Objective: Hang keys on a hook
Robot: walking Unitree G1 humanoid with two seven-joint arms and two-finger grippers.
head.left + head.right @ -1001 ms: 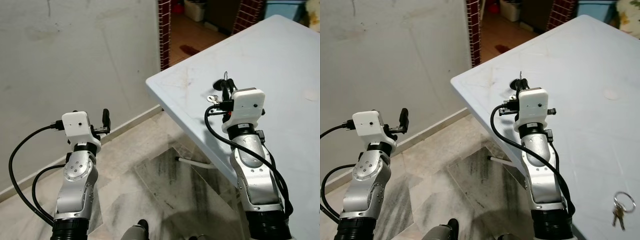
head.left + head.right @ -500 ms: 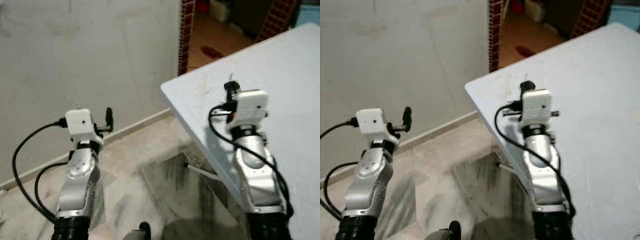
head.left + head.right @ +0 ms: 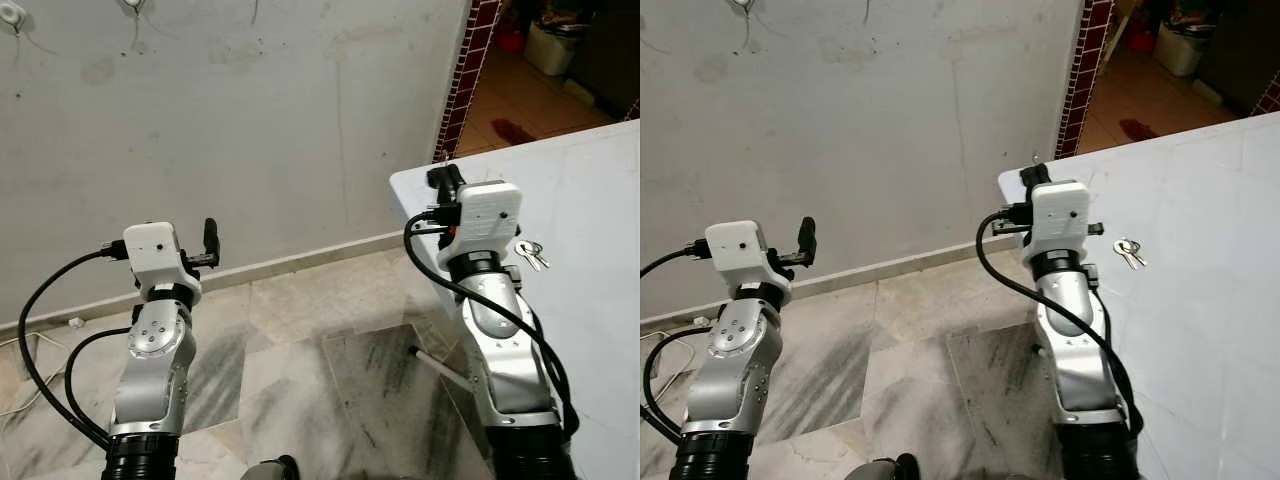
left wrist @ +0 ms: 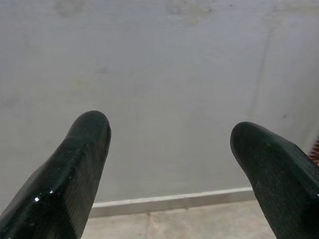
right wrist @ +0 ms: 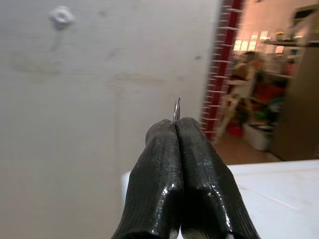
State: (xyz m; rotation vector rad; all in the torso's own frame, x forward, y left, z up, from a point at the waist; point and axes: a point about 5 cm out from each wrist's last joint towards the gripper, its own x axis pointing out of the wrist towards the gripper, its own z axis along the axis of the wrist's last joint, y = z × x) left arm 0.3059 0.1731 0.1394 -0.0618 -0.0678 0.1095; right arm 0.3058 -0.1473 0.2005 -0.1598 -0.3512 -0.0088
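Note:
My right gripper (image 5: 177,124) is shut on a thin metal key ring (image 5: 177,108) that pokes out above its fingertips. It is held up over the corner of the white table (image 3: 590,190) and faces the grey wall. A small white hook (image 5: 61,16) is stuck high on that wall, and another white hook (image 3: 10,14) is at the wall's upper left. A small bunch of keys (image 3: 530,253) lies on the table beside my right wrist. My left gripper (image 4: 169,134) stands open and empty, raised toward the wall's foot.
The grey wall (image 3: 280,120) stands straight ahead, with a skirting strip (image 3: 300,262) where it meets the marble floor (image 3: 320,360). A brick-edged doorway (image 3: 462,70) opens at the right. A cable (image 3: 20,345) lies on the floor at the far left.
The whole view has swung left toward the wall: the table has slid to the right and the wall hooks have come into view. Both arms have swung along with the view.

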